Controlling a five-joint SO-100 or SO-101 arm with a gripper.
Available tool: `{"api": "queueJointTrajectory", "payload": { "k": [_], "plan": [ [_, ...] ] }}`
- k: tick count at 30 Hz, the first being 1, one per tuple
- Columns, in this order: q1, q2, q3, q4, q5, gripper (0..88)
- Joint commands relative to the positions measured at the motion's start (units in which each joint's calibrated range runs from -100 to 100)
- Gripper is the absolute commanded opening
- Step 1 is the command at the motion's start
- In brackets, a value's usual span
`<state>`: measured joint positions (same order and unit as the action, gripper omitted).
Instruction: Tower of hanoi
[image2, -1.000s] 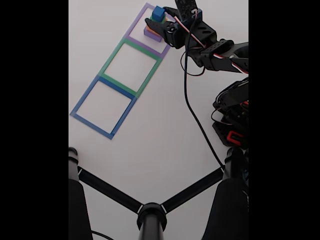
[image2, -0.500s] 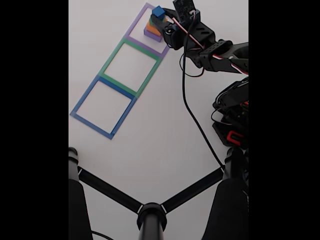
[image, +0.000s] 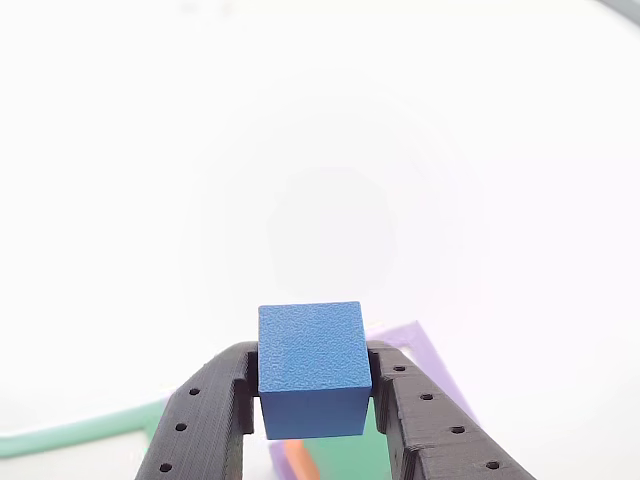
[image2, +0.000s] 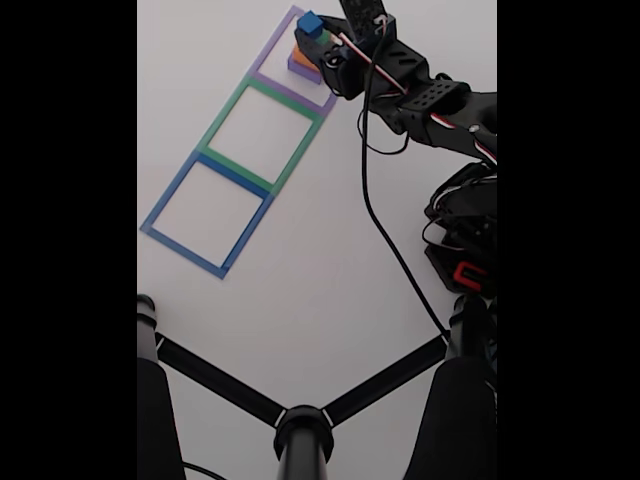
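- The blue cube is held between the two black fingers of the gripper, pinched on opposite side faces, in the other view.
- In the fixed view, the cube is seen raised above the rest of the stack, which sits inside the purple outline.
- A slip is judged possible: the cube is gripped low on its sides, with much of it standing clear of the fingers, so a jolt could tip it out.
- A knock to the stack is also judged a risk, since the gripper hangs just beside the remaining blocks; a low sideways sweep could shift them off centre.
- The cube is matte and finely grained, with crisp edges and a deep, even blue.
- Below it, slivers of green and orange are glimpsed between the fingers.
- In the fixed view, orange over purple is made out in the stack; the green block is largely hidden.
- The green outline and blue outline lie in a row beyond the purple outline.
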<state>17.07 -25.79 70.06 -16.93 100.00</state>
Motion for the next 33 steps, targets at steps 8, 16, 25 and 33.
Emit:
{"api": "queueJointTrajectory", "payload": {
  "k": [8,16,25,33],
  "plan": [
    [-5.98,-27.41,-31.49,70.72,0.00,0.8],
    [-12.07,-26.21,-64.38,106.98,0.00,0.8],
    [-15.81,-24.77,-74.65,115.64,0.00,1.2],
    [-14.97,-29.42,-56.20,104.96,0.00,1.2]
  ]
}}
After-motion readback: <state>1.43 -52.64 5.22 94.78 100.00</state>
